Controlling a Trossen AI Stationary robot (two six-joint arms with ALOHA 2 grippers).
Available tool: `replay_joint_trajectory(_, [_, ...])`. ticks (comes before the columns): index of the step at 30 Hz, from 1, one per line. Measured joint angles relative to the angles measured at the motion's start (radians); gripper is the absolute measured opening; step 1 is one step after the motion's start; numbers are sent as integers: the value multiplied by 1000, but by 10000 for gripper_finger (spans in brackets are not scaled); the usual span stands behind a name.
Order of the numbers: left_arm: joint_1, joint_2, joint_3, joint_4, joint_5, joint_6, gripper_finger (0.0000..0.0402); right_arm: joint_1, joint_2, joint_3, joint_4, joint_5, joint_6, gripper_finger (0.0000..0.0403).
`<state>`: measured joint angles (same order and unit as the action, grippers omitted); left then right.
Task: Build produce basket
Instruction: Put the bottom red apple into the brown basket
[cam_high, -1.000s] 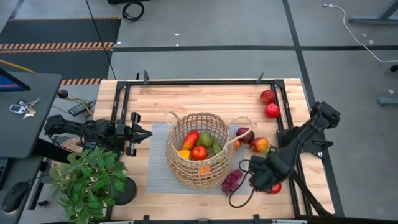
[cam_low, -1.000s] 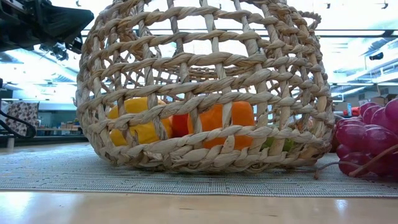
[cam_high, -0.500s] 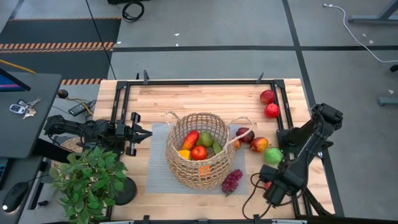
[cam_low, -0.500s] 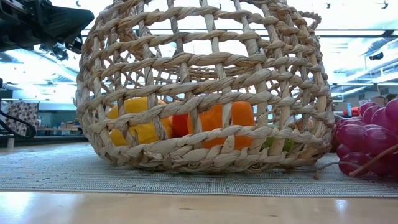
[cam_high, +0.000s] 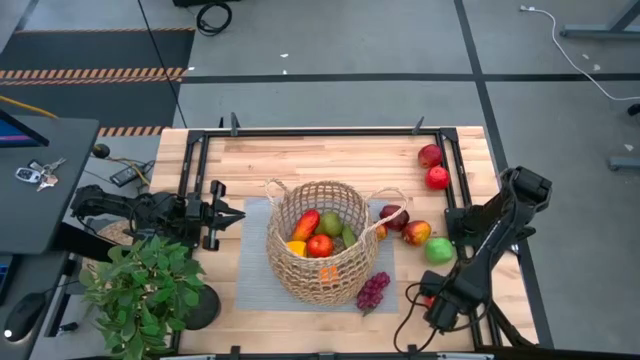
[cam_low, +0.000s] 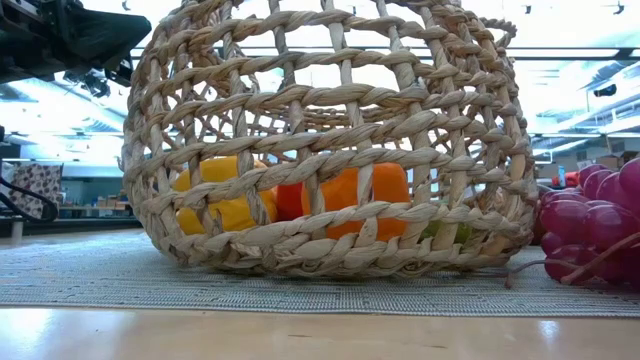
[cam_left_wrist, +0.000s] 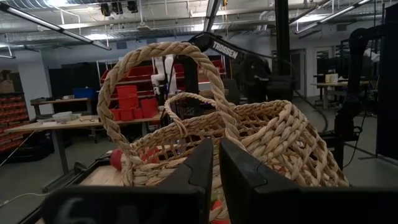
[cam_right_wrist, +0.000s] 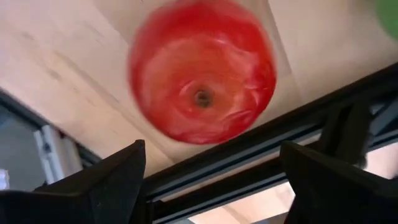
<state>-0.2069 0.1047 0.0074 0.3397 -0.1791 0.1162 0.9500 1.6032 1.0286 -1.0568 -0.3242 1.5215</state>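
The tan wicker basket (cam_high: 320, 240) stands on a grey mat (cam_high: 252, 280) and holds several pieces of produce; it also fills the low view (cam_low: 330, 150). Purple grapes (cam_high: 372, 290) lie at its near right side. A green apple (cam_high: 438, 250) and two reddish fruits (cam_high: 405, 225) lie to the basket's right. My right gripper (cam_high: 438, 303) is open over a red apple (cam_right_wrist: 202, 68) that lies on the wood beside the right rail; its fingers stand apart from it. My left gripper (cam_high: 232, 215) is shut and empty, left of the basket.
Two more red apples (cam_high: 433, 166) lie at the far right corner. A black rail frame (cam_high: 455, 200) runs round the table. A potted green plant (cam_high: 145, 290) stands at the near left. A cable (cam_high: 415, 320) loops by the right gripper.
My right gripper has gone toward the table's near right corner, from beside the grapes to over the red apple by the rail. This uncovered the green apple right of the basket. The fruits and basket have stayed in place.
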Motion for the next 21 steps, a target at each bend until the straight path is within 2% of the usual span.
replay_joint_trajectory(6, [0, 0, 0, 0, 0, 0, 28, 0, 0, -91, 90, -32, 3, 378])
replay_joint_trajectory(17, [0, 0, 0, 0, 0, 0, 35, -50, 0, -177, 217, 145, -86, 380])
replay_joint_trajectory(21, [0, 0, 0, 0, 0, 0, 29, -72, 0, -204, 240, 157, -110, 378])
